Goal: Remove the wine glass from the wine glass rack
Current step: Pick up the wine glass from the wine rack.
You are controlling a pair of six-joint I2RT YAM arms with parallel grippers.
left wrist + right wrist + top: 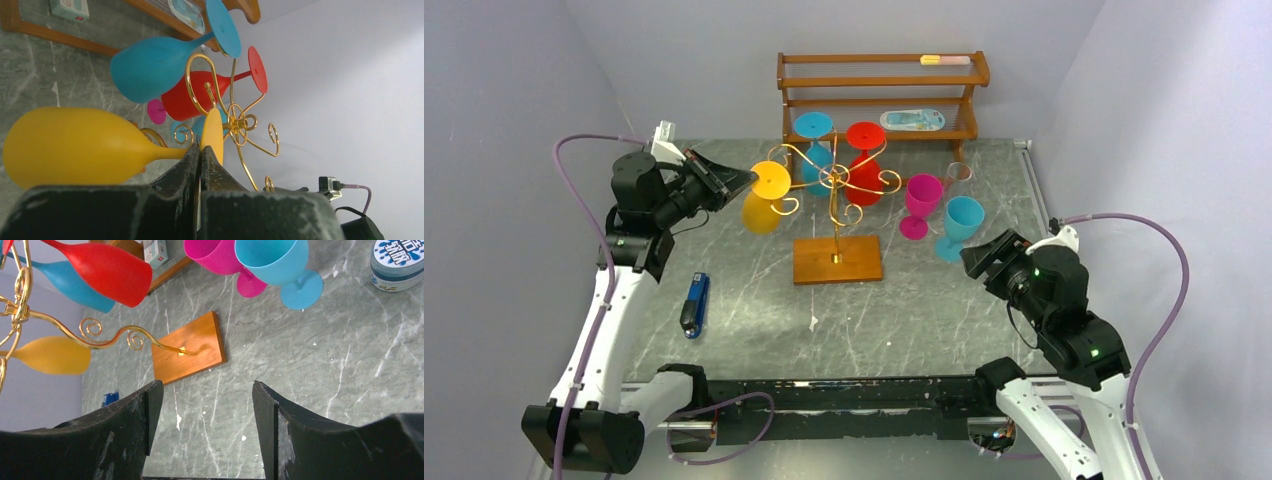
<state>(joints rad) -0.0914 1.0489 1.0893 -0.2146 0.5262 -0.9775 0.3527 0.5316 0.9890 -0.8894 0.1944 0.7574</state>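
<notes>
The gold wire wine glass rack (834,178) stands on its rectangular wooden base (837,259) mid-table. A yellow wine glass (760,213) hangs upside down at its left arm, with a blue glass (815,126) and a red glass (865,136) hanging behind. My left gripper (746,181) is shut on the edge of the yellow glass's round foot. In the left wrist view the fingers (201,150) pinch the foot beside the stem, and the yellow bowl (70,145) lies to the left. My right gripper (972,256) is open and empty over the table (205,390).
A pink glass (921,200), a light blue glass (961,222) and a clear glass (959,172) stand right of the rack. A three-tier wooden shelf (879,70) lines the back wall. A blue object (695,304) lies at front left. A round tin (399,260) is near the right gripper.
</notes>
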